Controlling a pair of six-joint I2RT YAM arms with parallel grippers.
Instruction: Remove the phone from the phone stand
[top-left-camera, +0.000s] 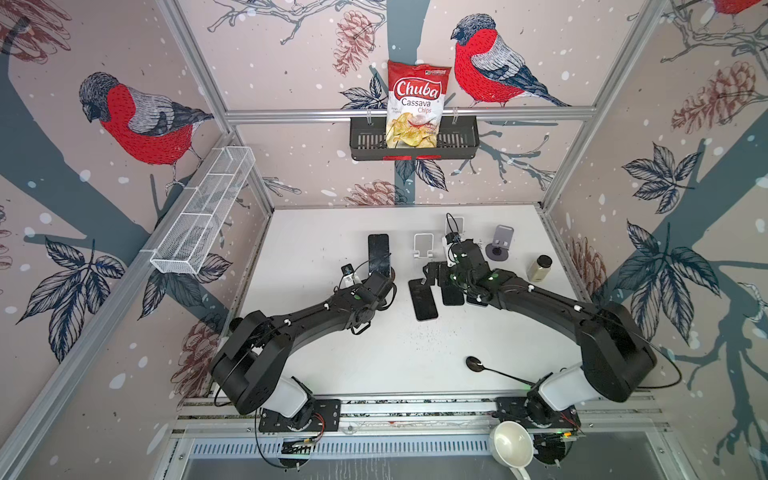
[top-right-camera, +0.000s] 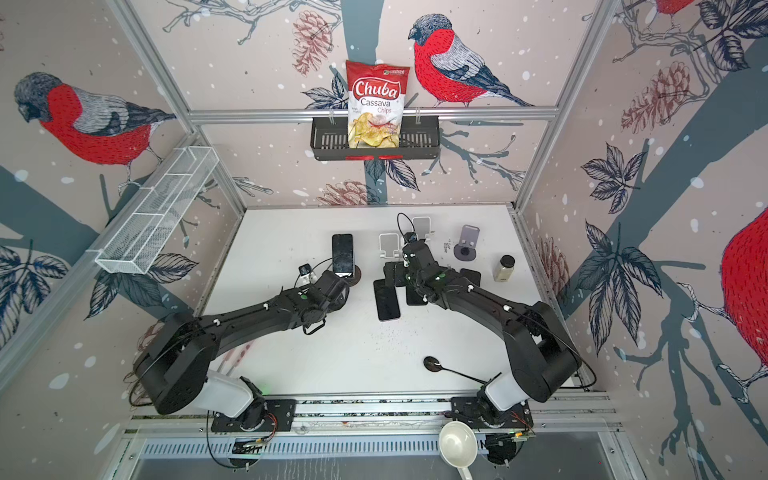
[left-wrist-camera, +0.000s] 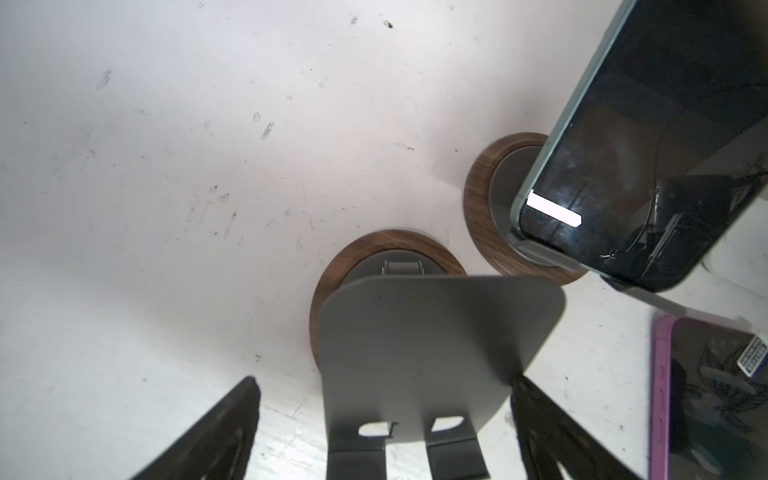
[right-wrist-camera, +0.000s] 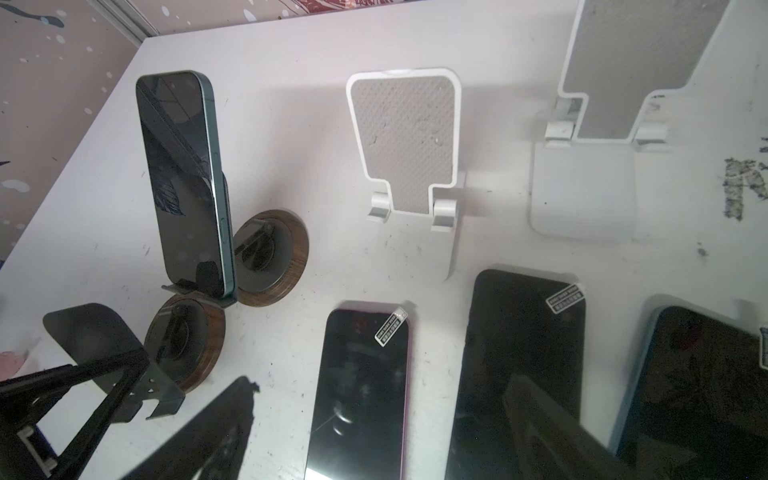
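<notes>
The left pincer is spread wide, one finger on either side of an empty grey stand with a wooden foot. One finger is close to the plate's edge, the other is clear of it, and nothing is pinched. The right pincer is also spread and holds nothing. It hangs over three phones lying flat on the bench: a pink-edged phone, a black phone and a blue-edged phone.

Just beyond the empty stand, left of the bench's middle, the green-edged phone stands upright in its phone stand, with neither pincer touching it. Farther right and back are two white stands.

The left wrist view shows only the pink-edged one of the flat phones. In both top views the left pincer is hidden under its own wrist. Only those views show the cup, the spoon, the jar and the chips bag in the wall basket.
</notes>
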